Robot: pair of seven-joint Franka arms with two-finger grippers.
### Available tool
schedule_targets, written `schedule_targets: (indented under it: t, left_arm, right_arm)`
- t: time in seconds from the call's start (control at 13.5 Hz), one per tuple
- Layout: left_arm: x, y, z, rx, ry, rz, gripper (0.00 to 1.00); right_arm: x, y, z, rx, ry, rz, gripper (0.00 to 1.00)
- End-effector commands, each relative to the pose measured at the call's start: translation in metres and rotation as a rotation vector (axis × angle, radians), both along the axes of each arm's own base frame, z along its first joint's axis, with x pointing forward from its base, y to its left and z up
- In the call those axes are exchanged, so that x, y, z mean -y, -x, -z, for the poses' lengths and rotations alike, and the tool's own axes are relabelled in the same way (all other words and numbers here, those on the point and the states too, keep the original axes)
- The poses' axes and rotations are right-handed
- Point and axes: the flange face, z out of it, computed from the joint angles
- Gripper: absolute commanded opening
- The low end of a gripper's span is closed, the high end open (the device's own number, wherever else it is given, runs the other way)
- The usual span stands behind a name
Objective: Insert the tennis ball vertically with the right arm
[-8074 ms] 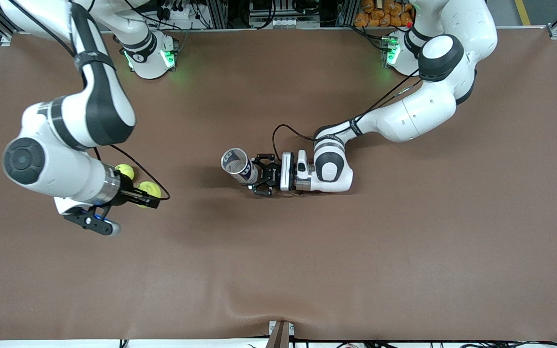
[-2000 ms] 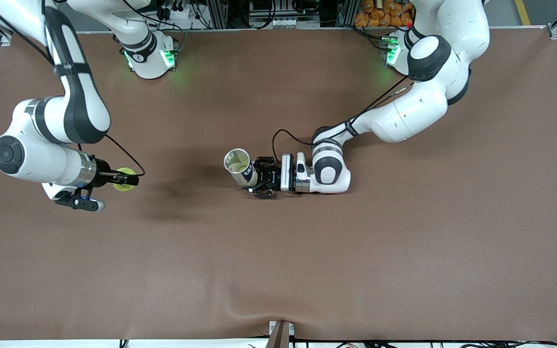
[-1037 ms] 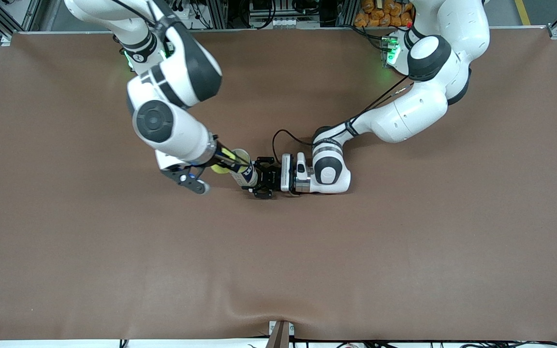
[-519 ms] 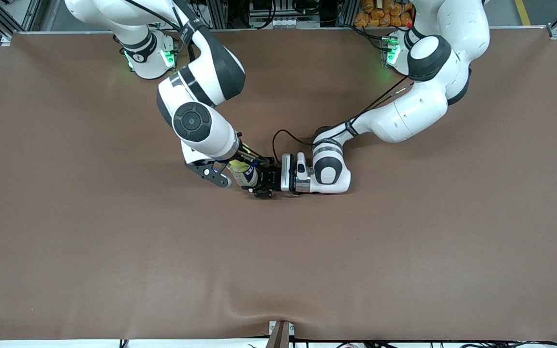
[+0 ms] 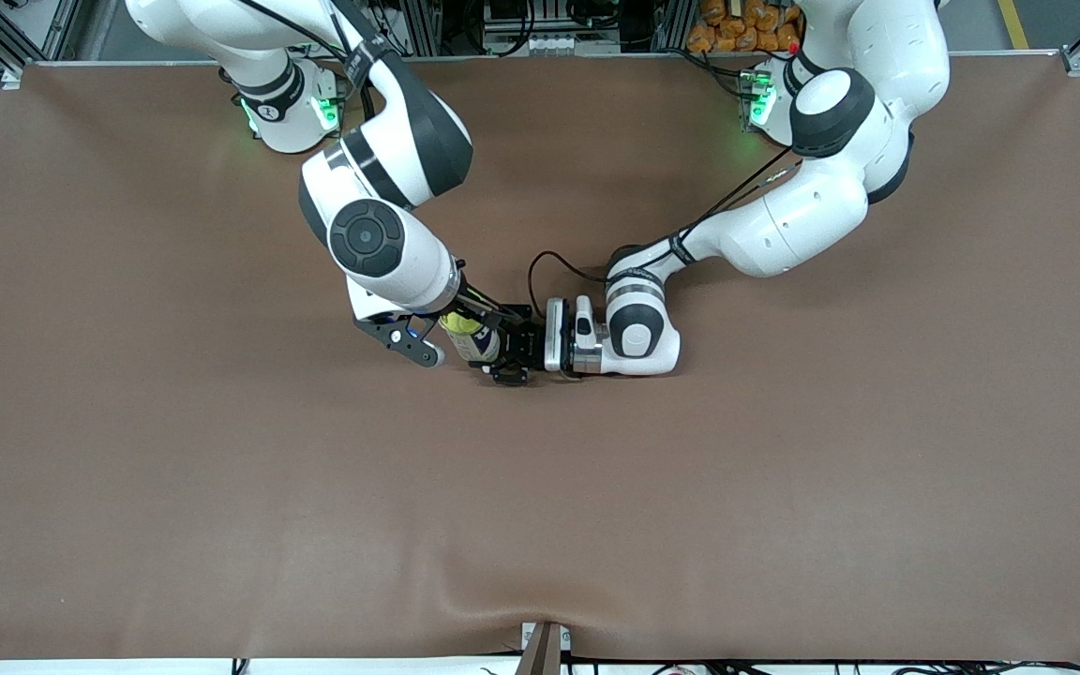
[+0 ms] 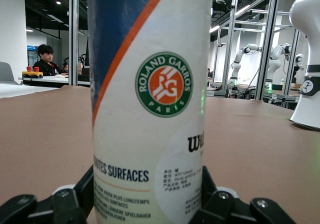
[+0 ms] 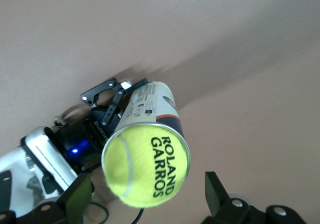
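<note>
A tall tennis ball can (image 5: 482, 345) with a blue, white and orange label (image 6: 150, 109) stands upright near the middle of the table. My left gripper (image 5: 504, 350) is shut on its lower part, one finger (image 6: 84, 193) on each side. A yellow tennis ball (image 7: 145, 165) printed ROLAND GARROS sits in the can's open mouth (image 5: 458, 324). My right gripper (image 7: 147, 196) hangs over the can's mouth, open, its fingers (image 7: 216, 190) standing clear of the ball on both sides. In the front view the right gripper (image 5: 472, 313) partly hides the can's top.
The brown mat (image 5: 540, 506) covers the whole table. Both arm bases (image 5: 292, 112) stand along the edge farthest from the front camera, with orange items (image 5: 737, 23) off the table past the left arm's base. The right arm's base (image 6: 307, 84) shows in the left wrist view.
The right gripper has opened and let go of the tennis ball, which now rests in the can's mouth. The right arm moved across the table to the can. The left arm has not moved.
</note>
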Motion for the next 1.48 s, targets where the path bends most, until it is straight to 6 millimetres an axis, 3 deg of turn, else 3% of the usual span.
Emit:
schedule_targets:
  t: [0.0, 0.37, 0.59, 0.81, 0.96, 1.19, 1.41]
  left_arm:
    - [-0.001, -0.006, 0.0, 0.016, 0.01, -0.024, 0.82]
    - [-0.002, -0.008, 0.0, 0.016, 0.01, -0.028, 0.88]
    - [-0.004, -0.012, -0.005, 0.021, 0.011, -0.033, 0.95]
    - [-0.004, -0.013, -0.007, 0.018, 0.014, -0.038, 0.97]
    - [-0.005, -0.014, -0.008, 0.019, 0.014, -0.039, 0.99]
    - [-0.005, -0.014, -0.009, 0.015, 0.016, -0.042, 1.0]
    - [-0.007, -0.018, -0.013, 0.014, 0.017, -0.047, 1.0]
  right_arm:
    - [0.02, -0.001, -0.048, 0.013, -0.031, -0.001, 1.0]
    - [0.072, -0.006, -0.096, 0.027, -0.058, -0.06, 1.0]
    - [0.135, -0.02, -0.115, 0.03, -0.088, -0.141, 1.0]
    - [0.172, -0.017, -0.142, 0.036, -0.088, -0.16, 1.0]
    - [0.196, -0.019, -0.147, 0.029, -0.09, -0.187, 1.0]
    - [0.268, -0.017, -0.157, 0.041, -0.111, -0.252, 1.0]
    - [0.324, -0.004, -0.164, 0.077, -0.104, -0.317, 1.0]
